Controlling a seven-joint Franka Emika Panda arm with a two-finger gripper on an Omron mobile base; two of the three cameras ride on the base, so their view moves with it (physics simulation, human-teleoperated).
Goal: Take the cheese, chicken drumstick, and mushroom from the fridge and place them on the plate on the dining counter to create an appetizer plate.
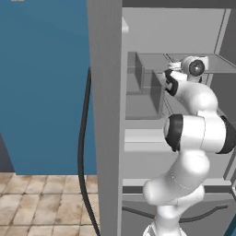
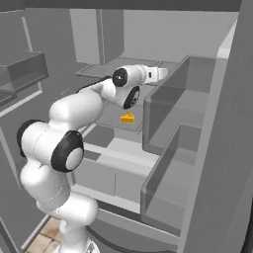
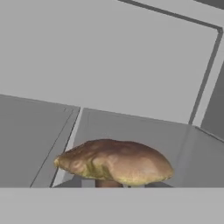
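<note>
I am reaching into the open fridge (image 1: 109, 115) at the level of an upper shelf. The mushroom (image 3: 114, 162), a tan-brown cap on a short stem, sits right at my gripper (image 2: 164, 74), which is shut on it; the fingertips are hidden behind the cap. It hangs a little above the pale grey shelf (image 3: 131, 127). On the shelf below the hand lies the cheese (image 2: 128, 118), a small yellow wedge. The chicken drumstick, the plate and the dining counter are out of view.
Grey door bins (image 2: 170, 148) stand close on the right of my arm. The fridge's open door stands on the left, with a black handle (image 1: 83, 138) running down its outer side in front of a blue wall (image 1: 44, 83). Drawers (image 2: 113, 178) sit lower inside.
</note>
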